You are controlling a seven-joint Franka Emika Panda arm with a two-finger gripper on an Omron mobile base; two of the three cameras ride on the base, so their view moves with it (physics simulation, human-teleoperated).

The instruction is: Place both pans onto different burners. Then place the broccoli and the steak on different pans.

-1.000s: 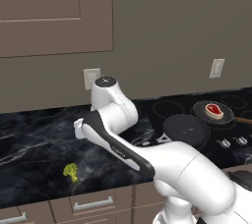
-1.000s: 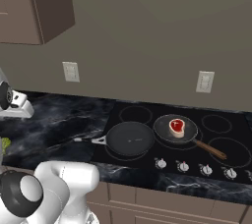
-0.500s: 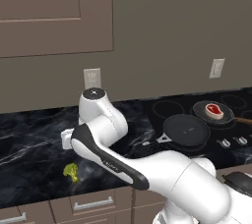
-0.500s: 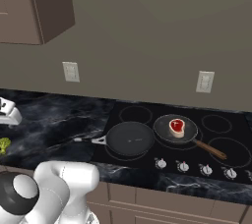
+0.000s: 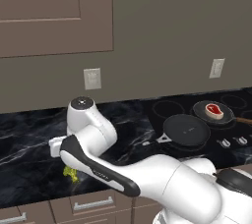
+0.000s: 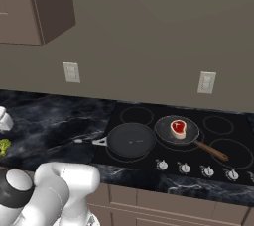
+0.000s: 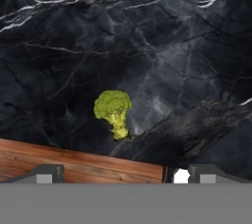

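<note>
I am holding the hand (image 7: pixel 118 174) wide open and empty above the broccoli (image 7: pixel 113 111), which is lying on the dark worktop (image 7: pixel 162 36) near its front edge. The floret is small and may be rolling away if I am closing off-centre. To its right, far away, the black pan (image 6: pixel 131 140) is waiting empty on the cooktop (image 6: pixel 221 136), beside the steak (image 6: pixel 178 127) in the speckled pan (image 6: pixel 166 132); nothing is standing between.
</note>
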